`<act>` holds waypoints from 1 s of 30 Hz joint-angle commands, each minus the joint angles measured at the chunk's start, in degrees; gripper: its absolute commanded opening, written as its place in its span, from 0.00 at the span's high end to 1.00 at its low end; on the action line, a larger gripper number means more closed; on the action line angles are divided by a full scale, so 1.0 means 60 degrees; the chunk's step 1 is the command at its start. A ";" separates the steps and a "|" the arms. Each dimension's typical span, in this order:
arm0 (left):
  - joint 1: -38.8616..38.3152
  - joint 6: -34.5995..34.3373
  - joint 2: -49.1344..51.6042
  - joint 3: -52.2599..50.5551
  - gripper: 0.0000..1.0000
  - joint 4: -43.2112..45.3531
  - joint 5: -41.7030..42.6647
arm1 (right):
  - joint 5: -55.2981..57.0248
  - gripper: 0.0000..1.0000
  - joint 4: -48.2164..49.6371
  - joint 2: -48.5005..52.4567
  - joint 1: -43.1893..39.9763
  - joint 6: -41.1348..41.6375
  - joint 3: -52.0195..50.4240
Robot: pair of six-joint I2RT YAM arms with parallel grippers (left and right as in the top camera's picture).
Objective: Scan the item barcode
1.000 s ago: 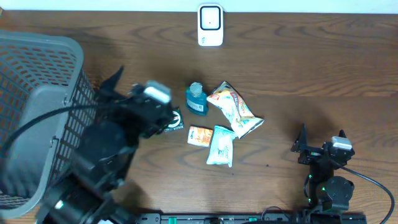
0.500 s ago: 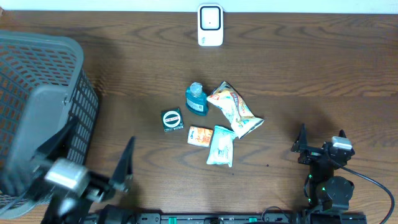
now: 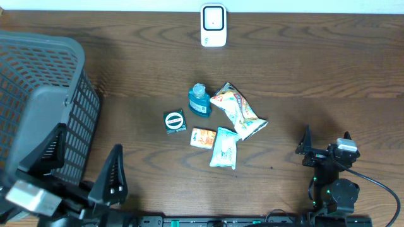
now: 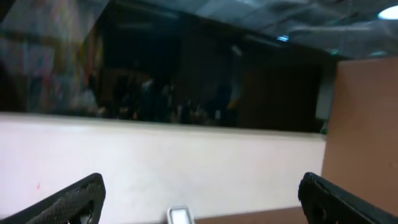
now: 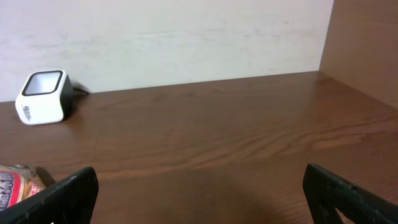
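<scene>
The white barcode scanner (image 3: 213, 25) stands at the table's far edge; it also shows as a white scanner (image 5: 45, 96) on the left of the right wrist view and just peeks in as a scanner (image 4: 179, 216) in the left wrist view. Mid-table lie several items: a blue bottle (image 3: 199, 99), a snack bag (image 3: 237, 112), a small dark box (image 3: 175, 121), an orange packet (image 3: 203, 137) and a white packet (image 3: 223, 147). My left gripper (image 3: 79, 165) hangs open and empty at the near left, raised and facing the wall. My right gripper (image 3: 325, 142) stands open and empty at the near right.
A tall grey mesh basket (image 3: 38, 113) fills the left side, right beside my left arm. The snack bag's corner (image 5: 15, 183) shows at the left edge of the right wrist view. A brown side panel (image 5: 367, 43) rises on the right.
My left arm has pulled back from over the items near the small dark box to the near left corner beside the basket, empty. The right arm and the items have not moved.
</scene>
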 commanded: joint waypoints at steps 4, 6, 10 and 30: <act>0.0506 -0.0346 -0.0015 -0.0015 0.02 -0.0506 0.0750 | 0.0080 0.01 -0.0018 -0.0029 -0.0029 -0.0113 -0.0011; 0.0506 -0.0346 -0.0055 -0.0011 0.01 0.0208 0.0750 | 0.0080 0.01 -0.0018 -0.0033 -0.0029 -0.0113 -0.0011; 0.0506 -0.0350 -0.0066 0.0102 0.01 0.1577 0.0747 | 0.0084 0.01 -0.0022 -0.0029 -0.0029 -0.0113 -0.0011; 0.0506 -0.0339 -0.0918 0.0739 0.02 0.1195 -0.0011 | 0.0080 0.01 -0.0022 -0.0029 -0.0029 -0.0113 -0.0011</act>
